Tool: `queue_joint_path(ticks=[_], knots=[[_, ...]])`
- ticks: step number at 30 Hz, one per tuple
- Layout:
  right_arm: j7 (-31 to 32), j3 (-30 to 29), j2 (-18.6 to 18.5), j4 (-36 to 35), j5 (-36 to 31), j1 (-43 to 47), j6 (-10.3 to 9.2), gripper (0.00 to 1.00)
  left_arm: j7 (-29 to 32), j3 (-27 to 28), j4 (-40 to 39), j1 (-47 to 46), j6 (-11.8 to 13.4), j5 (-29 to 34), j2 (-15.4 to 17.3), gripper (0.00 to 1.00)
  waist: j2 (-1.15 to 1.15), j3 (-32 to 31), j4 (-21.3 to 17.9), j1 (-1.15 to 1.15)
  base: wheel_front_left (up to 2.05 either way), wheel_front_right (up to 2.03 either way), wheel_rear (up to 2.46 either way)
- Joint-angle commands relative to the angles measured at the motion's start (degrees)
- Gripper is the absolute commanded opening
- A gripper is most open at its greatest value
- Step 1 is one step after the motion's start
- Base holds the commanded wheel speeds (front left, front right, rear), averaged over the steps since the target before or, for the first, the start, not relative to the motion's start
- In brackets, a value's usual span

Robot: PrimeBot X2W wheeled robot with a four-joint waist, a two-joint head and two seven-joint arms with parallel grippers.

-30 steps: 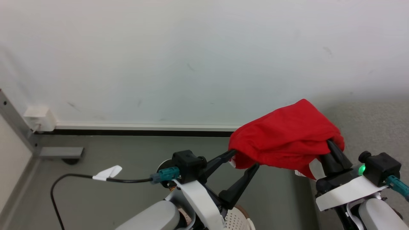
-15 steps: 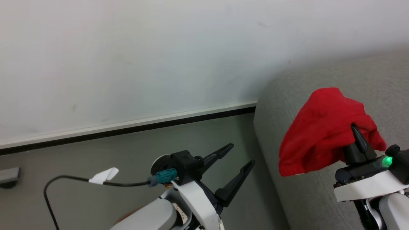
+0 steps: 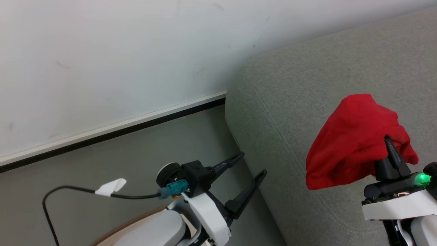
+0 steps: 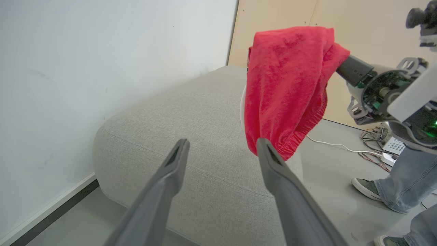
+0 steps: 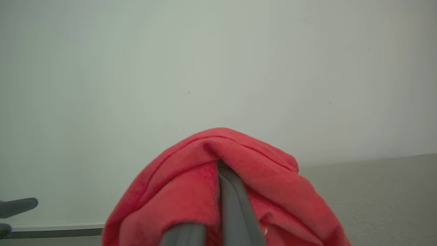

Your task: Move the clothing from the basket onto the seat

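Holds the left gripper (image 3: 253, 163) low and near, fingers spread wide and gripping nothing, over the grey floor (image 3: 136, 153) just beside the near-left corner of the seat (image 3: 290, 102). Keeps the right gripper (image 3: 391, 157) clamped tight on the clothing (image 3: 355, 136), a bunched red garment draped over the closed fingers with its elastic hem hanging down.

Has swung head and body round in the last second. Faced wall and floor a second ago, with the garment right by the left fingertips. Now looks down on the grey cushion, with the garment held in the air over it, apart from the fabric and well clear of the left gripper. Means a carry nearly done; probably needs only lowering and letting go.

Raises the right forearm from the near right, fingers tilted up toward the far wall (image 3: 102, 51).
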Motion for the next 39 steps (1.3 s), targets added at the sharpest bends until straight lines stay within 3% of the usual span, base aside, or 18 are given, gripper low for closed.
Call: queue_joint_path(ticks=[1, 9, 15, 28, 35, 39], knots=[[-0.4, -0.4, 0.2, -0.6, 0.2, 0.6, -0.12, 0.0, -0.3, 0.1, 0.4, -0.4, -0.2, 0.8, 0.1, 1.0, 0.0, 0.7, -1.2, 0.0, 0.0, 0.0, 0.0], [-0.4, -2.1, 0.5, -1.5, 1.4, -0.1, -0.12, 0.0, -0.6, -0.4, 1.3, -1.4, -0.3, 1.1, -0.4, 1.0, 0.0, 2.7, -1.9, 0.0, 0.0, 0.0, 0.0], [-0.4, -3.3, -0.2, -0.4, 5.5, -4.7, -0.12, 0.0, 0.5, -0.4, 0.5, -3.2, -0.3, 1.9, 0.5, 1.0, 0.0, 6.8, -0.1, 0.0, 0.0, 0.0, 0.0], [-0.3, -10.0, -8.5, 9.0, 12.7, -20.3, -0.12, 0.0, 4.8, 0.8, -3.6, -9.3, 0.8, 4.1, 4.2, 1.0, 0.0, 21.3, 6.8, 0.0, 0.0, 0.0, 0.0], [-0.3, -10.4, -13.8, 16.8, 15.3, -28.7, -0.12, 0.0, 6.8, 1.4, -5.7, -12.8, 1.4, 5.0, 5.1, 1.0, 0.0, 28.3, 9.8, 0.0, 0.0, 0.0, 0.0], [-0.3, -10.3, -14.7, 21.4, 15.5, -31.5, -0.12, 0.0, 7.1, 1.4, -6.1, -13.9, 1.7, 5.3, 4.7, 1.0, 0.0, 30.3, 10.9, 0.0, 0.0, 0.0, 0.0]])
